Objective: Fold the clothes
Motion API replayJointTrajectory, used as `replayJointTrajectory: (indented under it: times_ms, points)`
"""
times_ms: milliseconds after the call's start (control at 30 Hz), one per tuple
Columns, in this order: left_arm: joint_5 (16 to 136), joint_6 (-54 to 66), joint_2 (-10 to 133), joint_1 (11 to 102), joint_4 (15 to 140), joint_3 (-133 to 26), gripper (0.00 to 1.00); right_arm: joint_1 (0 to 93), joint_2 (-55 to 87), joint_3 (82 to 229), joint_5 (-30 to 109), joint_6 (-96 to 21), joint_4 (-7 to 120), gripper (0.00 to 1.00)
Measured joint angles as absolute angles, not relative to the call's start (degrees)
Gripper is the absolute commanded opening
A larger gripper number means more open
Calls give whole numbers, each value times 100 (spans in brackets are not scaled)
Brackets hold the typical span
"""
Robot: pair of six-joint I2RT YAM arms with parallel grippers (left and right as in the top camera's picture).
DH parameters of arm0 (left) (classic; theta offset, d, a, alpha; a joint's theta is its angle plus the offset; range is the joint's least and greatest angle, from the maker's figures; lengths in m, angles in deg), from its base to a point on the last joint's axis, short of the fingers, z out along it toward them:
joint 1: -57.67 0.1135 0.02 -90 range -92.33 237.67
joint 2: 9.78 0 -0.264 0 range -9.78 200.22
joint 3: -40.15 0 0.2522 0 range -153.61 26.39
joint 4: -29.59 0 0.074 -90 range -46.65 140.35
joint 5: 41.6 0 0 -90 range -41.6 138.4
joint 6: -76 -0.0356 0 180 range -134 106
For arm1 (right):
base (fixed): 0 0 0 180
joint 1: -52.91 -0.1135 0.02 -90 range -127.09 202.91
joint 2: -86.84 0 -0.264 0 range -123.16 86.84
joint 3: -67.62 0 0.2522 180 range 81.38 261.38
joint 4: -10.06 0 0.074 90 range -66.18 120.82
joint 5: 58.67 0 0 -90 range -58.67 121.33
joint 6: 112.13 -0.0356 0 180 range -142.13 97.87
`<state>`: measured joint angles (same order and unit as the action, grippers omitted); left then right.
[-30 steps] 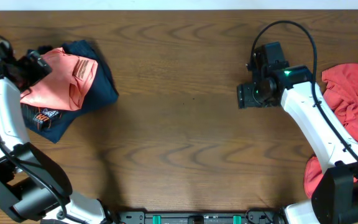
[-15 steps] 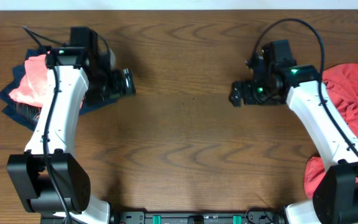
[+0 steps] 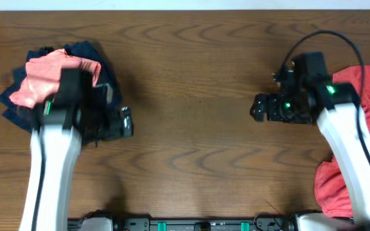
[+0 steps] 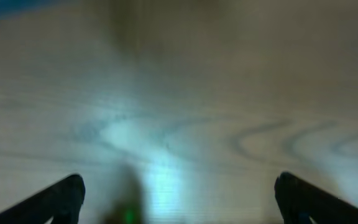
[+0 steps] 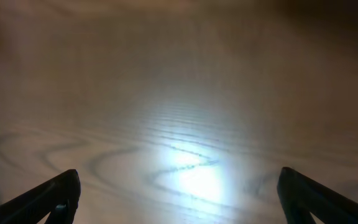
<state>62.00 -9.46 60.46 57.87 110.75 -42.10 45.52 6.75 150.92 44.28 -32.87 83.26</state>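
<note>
Hovering above the tabletop, gripping nothing
The left fingers and right fingers are gaping wide; the pink shirt is lying on navy cloth.

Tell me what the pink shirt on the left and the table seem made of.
Pink shirt: soft matte cloth, likely cotton knit; it crumples in folds. Table: wood or wood-look laminate, smooth; brown grain swirls, glare in wrist views.

T-shirt atop pile, left
</note>
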Motion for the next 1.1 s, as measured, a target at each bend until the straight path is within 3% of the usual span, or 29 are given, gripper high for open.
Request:
replayJointTrajectory:
  times_ms: [300,467,1100]
  points:
    - [6126,-933,1998,5787,9660,-2444,98,3529,3925,13038,3038,-3517,6415,99]
    - [6106,-933,748,5787,9625,-2295,98,3432,4902,12594,2682,-3549,6638,99]
    - [6087,-933,132,5787,9649,-2284,98,3428,5263,12502,2503,-3556,8324,99]
